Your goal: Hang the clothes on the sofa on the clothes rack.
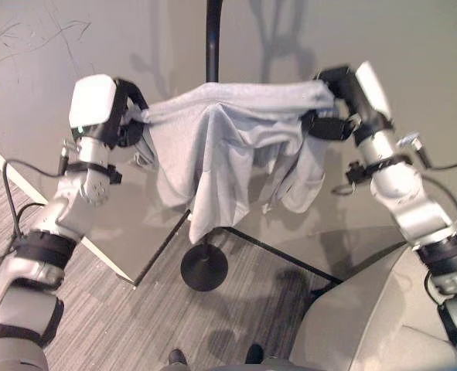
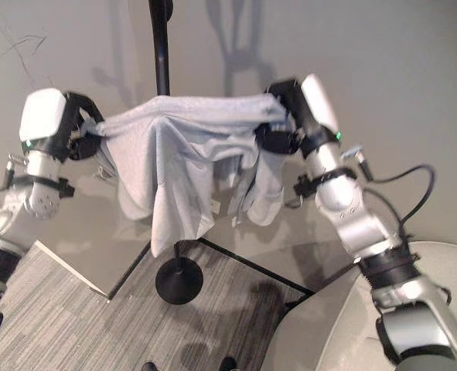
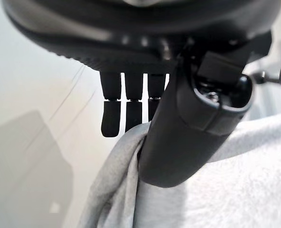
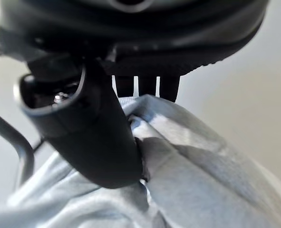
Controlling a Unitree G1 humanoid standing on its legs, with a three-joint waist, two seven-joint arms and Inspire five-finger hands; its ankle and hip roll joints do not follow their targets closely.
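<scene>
A light grey garment (image 1: 228,147) hangs stretched between my two hands, in front of the black pole of the clothes rack (image 1: 212,39). My left hand (image 1: 127,120) pinches its left edge; in the left wrist view the thumb (image 3: 188,128) presses the cloth (image 3: 235,180) against the fingers (image 3: 126,109). My right hand (image 1: 332,100) grips the right edge, and the right wrist view shows the thumb (image 4: 92,137) clamped on folded cloth (image 4: 197,171). The garment's middle sags and its sleeves dangle below. The rack's round black base (image 1: 204,267) stands on the floor under the cloth.
A grey wall stands behind the rack. A pale grey sofa corner (image 1: 375,317) fills the lower right. A white skirting board runs along the wall's foot at the left over grey striped floor (image 1: 104,325). A person's shoes (image 1: 178,357) show at the bottom edge.
</scene>
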